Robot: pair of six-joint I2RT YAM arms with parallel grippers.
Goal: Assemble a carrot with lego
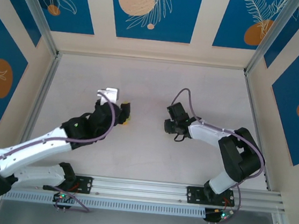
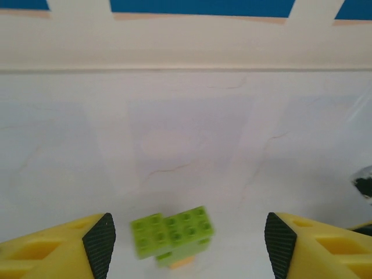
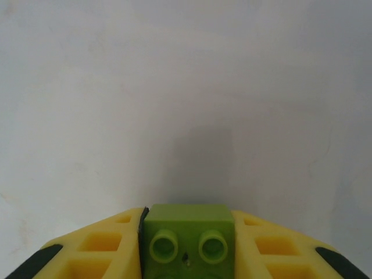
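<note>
The carrot (image 2: 172,235), a cluster of lime-green lego bricks with a bit of orange under it, stands on the table in the left wrist view. It sits between my left gripper's (image 2: 190,247) black pads (image 2: 99,244) and looks blurred; both pads stand well away from it, so that gripper is open. From above, the left gripper (image 1: 124,114) is left of the table's centre. My right gripper (image 3: 189,256) is shut on a single lime-green brick (image 3: 189,238), studs facing the camera, yellow fingers (image 3: 104,250) tight on both sides. In the top view the right gripper (image 1: 167,126) points left toward the left one.
Walls with blue patterned panels (image 1: 150,9) close the table on three sides, with metal posts (image 1: 48,41) at the back corners. A metal rail (image 1: 146,190) carries both arm bases along the near edge. The right arm's purple cable (image 1: 186,97) loops above its wrist.
</note>
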